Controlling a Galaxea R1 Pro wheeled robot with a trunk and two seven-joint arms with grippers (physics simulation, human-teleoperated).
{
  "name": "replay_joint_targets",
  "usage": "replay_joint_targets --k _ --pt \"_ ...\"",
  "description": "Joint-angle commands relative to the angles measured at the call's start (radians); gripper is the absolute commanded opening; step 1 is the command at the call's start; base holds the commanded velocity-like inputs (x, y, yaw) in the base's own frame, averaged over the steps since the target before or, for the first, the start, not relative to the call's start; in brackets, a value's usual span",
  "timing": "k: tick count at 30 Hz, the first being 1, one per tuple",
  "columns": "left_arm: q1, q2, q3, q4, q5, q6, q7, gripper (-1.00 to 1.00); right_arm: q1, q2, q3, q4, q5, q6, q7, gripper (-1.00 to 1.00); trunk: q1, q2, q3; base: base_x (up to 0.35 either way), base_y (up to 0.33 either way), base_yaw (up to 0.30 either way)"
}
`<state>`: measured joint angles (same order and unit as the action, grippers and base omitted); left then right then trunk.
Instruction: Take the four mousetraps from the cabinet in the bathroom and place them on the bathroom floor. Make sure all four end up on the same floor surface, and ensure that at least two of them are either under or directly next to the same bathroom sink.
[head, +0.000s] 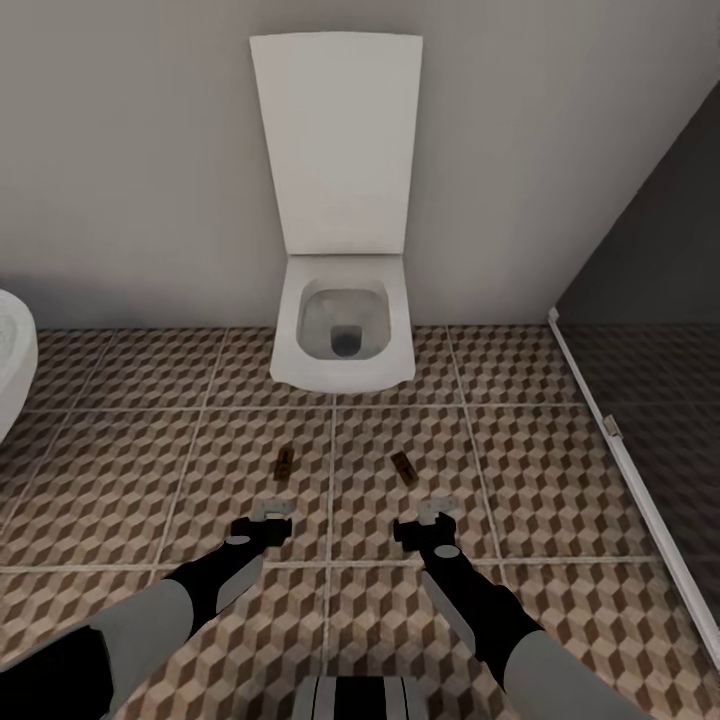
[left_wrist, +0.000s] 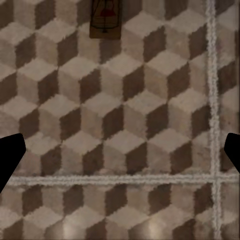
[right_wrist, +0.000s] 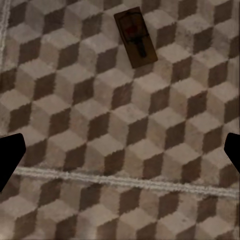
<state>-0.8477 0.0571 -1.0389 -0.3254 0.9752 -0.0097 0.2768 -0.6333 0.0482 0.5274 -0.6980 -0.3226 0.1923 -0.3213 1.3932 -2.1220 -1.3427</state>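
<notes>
Two mousetraps lie flat on the cube-patterned bathroom floor in front of the toilet. The left mousetrap also appears in the left wrist view; the right mousetrap appears in the right wrist view. My left gripper hovers open just short of the left trap, with nothing between its fingers. My right gripper stands open a little to the right of and short of the right trap, also holding nothing. The cabinet is out of view.
A white toilet with its lid up stands against the grey wall ahead. A white basin edge shows at the far left. A dark glass panel with a white frame runs along the right.
</notes>
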Motion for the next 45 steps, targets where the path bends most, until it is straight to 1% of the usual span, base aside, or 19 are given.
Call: replay_joint_targets --k 1,30,45 --pt "-0.001 0.001 -0.009 -0.003 0.009 -0.001 0.007 1.00 -0.001 -0.001 0.005 -0.002 -0.007 0.004 -0.009 1.00 -0.004 0.007 0.004 0.000 0.000 0.000" --pt "-0.001 0.000 -0.008 -0.003 0.010 0.001 0.007 1.00 -0.001 -0.001 0.005 -0.002 -0.007 0.003 -0.009 1.00 -0.115 0.210 0.118 0.000 0.000 0.000" --pt "-0.001 -0.012 -0.008 -0.002 0.010 0.000 0.008 1.00 -0.001 -0.001 0.006 -0.002 -0.007 0.003 -0.009 1.00 -0.173 0.315 0.173 0.000 0.000 0.000"
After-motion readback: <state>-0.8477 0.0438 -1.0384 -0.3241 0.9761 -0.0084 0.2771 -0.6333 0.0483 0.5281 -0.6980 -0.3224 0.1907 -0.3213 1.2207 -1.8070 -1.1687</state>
